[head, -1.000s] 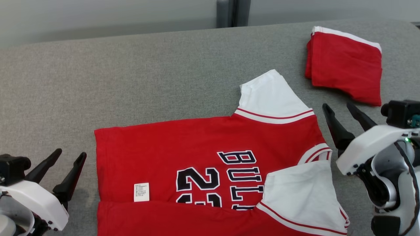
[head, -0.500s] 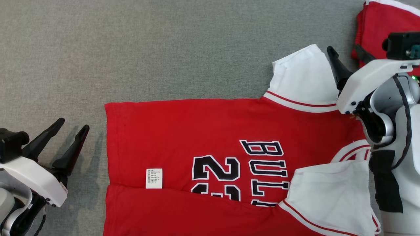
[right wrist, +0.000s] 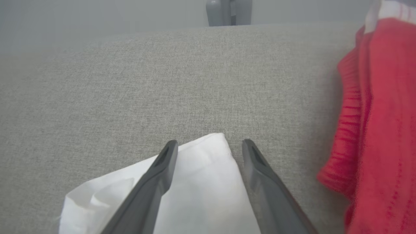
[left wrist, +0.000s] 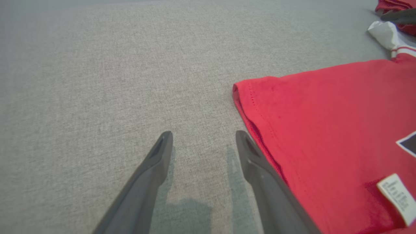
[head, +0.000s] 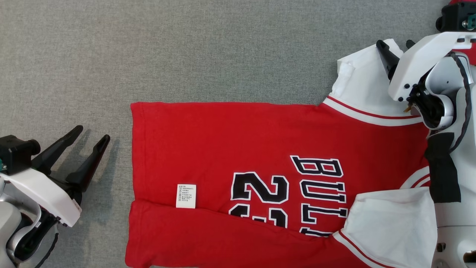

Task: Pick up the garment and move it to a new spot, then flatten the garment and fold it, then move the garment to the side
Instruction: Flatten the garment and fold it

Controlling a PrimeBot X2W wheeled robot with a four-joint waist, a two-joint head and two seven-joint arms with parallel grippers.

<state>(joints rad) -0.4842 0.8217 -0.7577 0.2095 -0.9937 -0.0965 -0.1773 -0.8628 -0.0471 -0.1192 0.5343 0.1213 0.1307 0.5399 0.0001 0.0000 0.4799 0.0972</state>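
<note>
Both grippers are open — left gripper (head: 93, 133) just beside the hem of the shirt (head: 241, 137), right gripper (head: 394, 42) over its far sleeve (head: 364, 85) — and, as the shirt lies flat on the table (head: 186, 56), a shallow pinch may slip, skewing the fold.

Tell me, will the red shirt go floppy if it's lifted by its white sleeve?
Probably floppy: the red shirt is thin cloth, already folded over along its near edge. Lifted by the white sleeve under the right gripper, the rest would likely droop and drag. It looks light, too, lying flat without bulk.
</note>
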